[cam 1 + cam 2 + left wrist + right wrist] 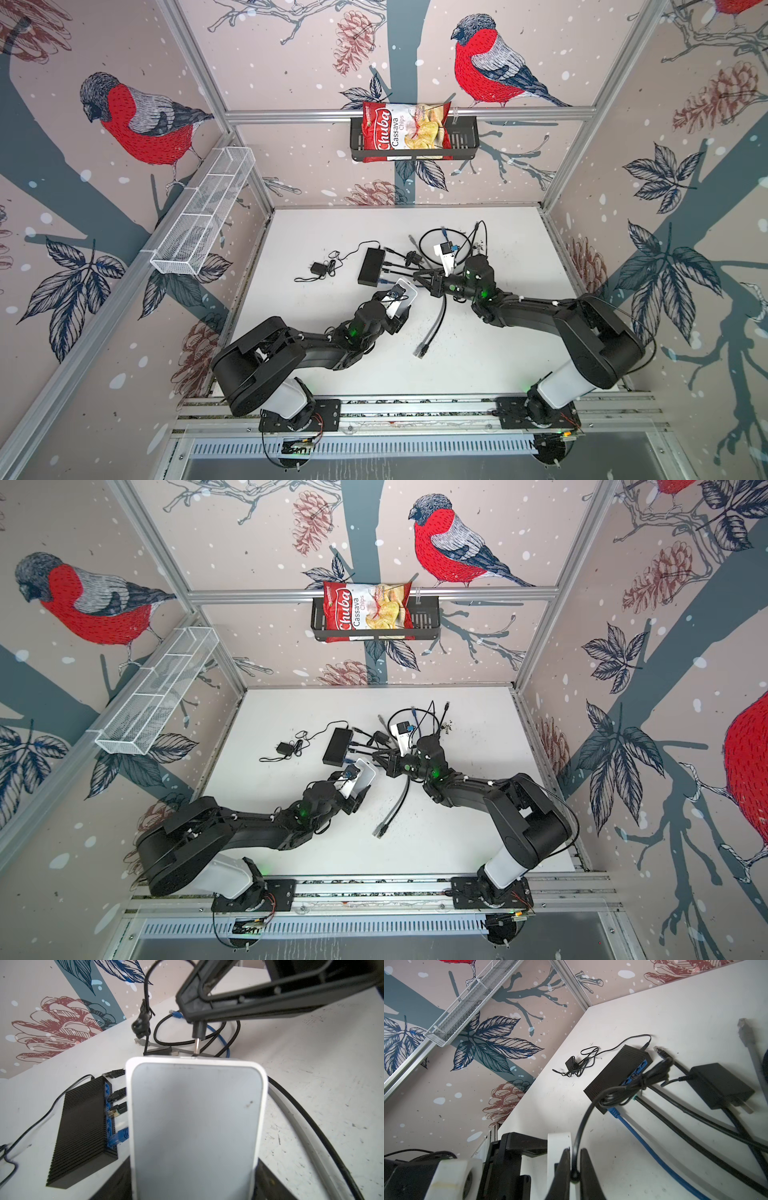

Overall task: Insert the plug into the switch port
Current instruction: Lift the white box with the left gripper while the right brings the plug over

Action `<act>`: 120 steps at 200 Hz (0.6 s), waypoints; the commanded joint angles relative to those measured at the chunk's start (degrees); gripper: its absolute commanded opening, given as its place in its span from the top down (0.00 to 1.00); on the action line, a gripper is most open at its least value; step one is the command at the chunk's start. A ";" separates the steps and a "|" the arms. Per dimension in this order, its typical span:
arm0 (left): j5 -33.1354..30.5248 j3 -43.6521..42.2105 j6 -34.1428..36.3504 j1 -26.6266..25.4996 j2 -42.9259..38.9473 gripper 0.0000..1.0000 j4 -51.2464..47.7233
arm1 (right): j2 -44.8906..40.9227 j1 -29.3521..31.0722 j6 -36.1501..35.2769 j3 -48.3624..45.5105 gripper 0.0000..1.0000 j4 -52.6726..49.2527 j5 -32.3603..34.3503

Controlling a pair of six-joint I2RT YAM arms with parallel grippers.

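Observation:
My left gripper (402,308) (193,1188) is shut on a white switch (406,291) (365,774) (195,1126), holding it by its sides above the table. The box fills the left wrist view and hides its own ports. My right gripper (419,277) (377,756) (575,1159) reaches in from the right, shut on a black barrel plug (197,1029). The plug's metal pin (197,1046) meets the switch's far edge; how deep it sits cannot be seen. Its thin black cable (583,1118) loops up from between the right fingers.
A black ribbed box with blue ports (371,266) (83,1130) (618,1072) lies just left of the switch, several cables plugged into it. A small adapter (319,268) lies farther left, and a grey network cable (432,328) in front. Cable loops (440,245) lie behind. A wire basket (203,212) hangs on the left wall.

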 commanded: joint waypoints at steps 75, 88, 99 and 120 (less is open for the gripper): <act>0.28 -6.83 6.99 0.15 3.42 0.57 23.50 | -1.23 1.36 -1.40 -1.00 0.90 6.44 -3.51; -0.20 -6.94 7.02 0.19 3.77 0.57 24.15 | -1.44 1.86 -1.71 -1.10 0.90 6.22 -3.77; -0.40 -6.83 7.20 0.15 3.92 0.57 24.24 | -1.60 2.42 -2.33 -1.09 0.90 5.86 -4.14; -0.51 -6.37 7.56 0.15 3.92 0.57 23.05 | -1.73 3.44 -3.14 -0.85 0.90 4.99 -4.11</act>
